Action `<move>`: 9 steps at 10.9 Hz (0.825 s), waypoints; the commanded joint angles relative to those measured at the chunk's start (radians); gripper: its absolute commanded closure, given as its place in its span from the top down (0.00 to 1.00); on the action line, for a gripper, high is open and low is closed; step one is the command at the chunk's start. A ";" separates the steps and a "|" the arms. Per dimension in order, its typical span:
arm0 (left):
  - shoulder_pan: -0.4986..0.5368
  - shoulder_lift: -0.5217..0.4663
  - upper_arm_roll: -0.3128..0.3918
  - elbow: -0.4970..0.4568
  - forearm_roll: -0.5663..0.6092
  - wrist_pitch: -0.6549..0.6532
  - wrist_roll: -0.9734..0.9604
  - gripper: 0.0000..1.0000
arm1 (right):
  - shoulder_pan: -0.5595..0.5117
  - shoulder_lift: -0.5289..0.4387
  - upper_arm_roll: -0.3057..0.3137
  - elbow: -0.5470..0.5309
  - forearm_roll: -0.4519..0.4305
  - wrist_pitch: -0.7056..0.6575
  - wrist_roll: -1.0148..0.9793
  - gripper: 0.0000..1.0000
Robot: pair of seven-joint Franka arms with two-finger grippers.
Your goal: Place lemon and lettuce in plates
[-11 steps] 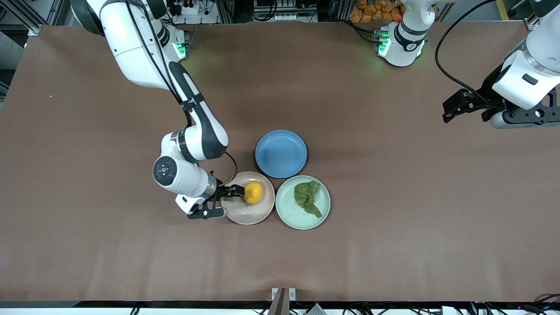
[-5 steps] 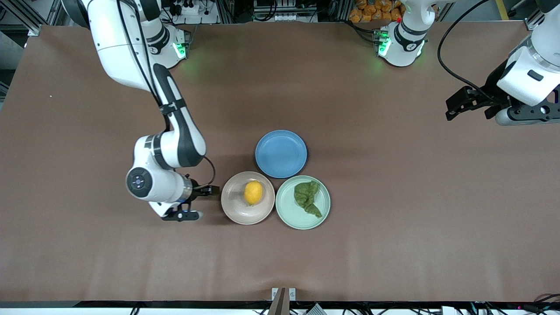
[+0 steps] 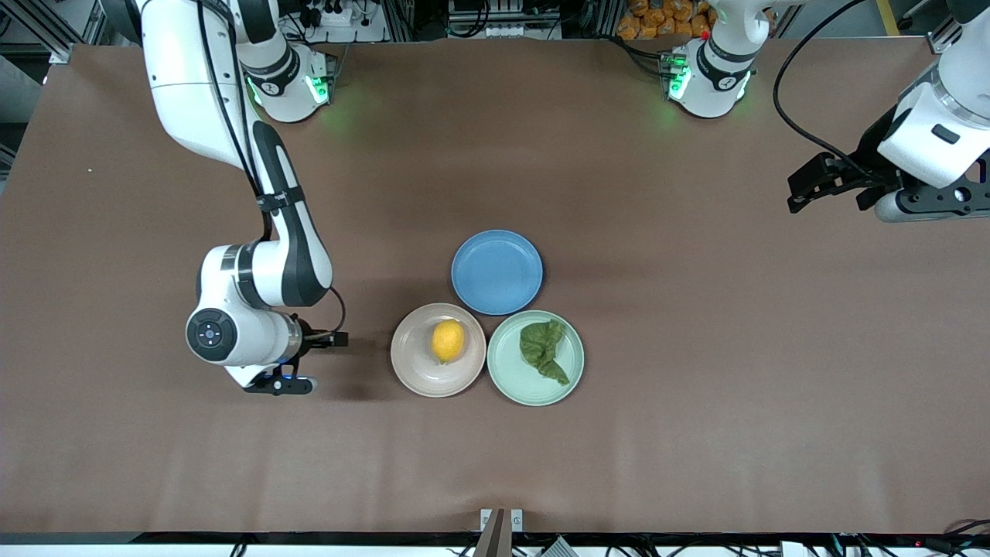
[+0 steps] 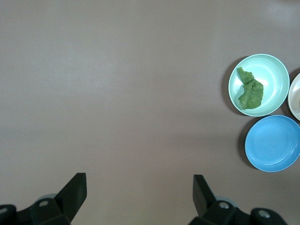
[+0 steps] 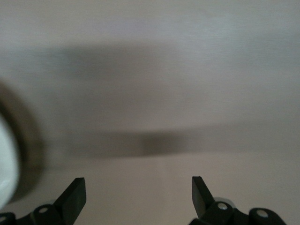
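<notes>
On the brown table [image 3: 696,387], lemon [image 3: 448,340] in the beige-pink plate [image 3: 414,370], lettuce [image 3: 543,351] in the mint plate [image 3: 568,379] — right gripper [image 3: 332,339] beside the beige-pink plate, left gripper [image 3: 800,193] parked over the left arm's end, both wide open, empty — little risk left, barring a careless sweep rolling the lemon out.

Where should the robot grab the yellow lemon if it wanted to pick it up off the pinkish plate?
Probably across the middle of the small oval yellow lemon, coming straight down from above. It lies on its side in the round beige-pink plate, long way pointing toward the robots, so its narrow waist fits between the fingers. The plate's raised rim would likely block a low sideways reach.
</notes>
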 commanded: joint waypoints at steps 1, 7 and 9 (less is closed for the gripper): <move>0.010 -0.017 -0.002 -0.013 -0.025 -0.006 0.019 1.00 | -0.076 -0.018 0.002 -0.016 -0.058 -0.041 -0.092 1.00; 0.010 -0.014 -0.002 -0.015 -0.025 -0.006 0.019 1.00 | -0.179 -0.024 -0.091 -0.017 -0.058 -0.075 -0.272 1.00; 0.010 -0.014 -0.002 -0.015 -0.025 -0.006 0.019 1.00 | -0.229 -0.025 -0.094 -0.017 -0.058 -0.075 -0.353 1.00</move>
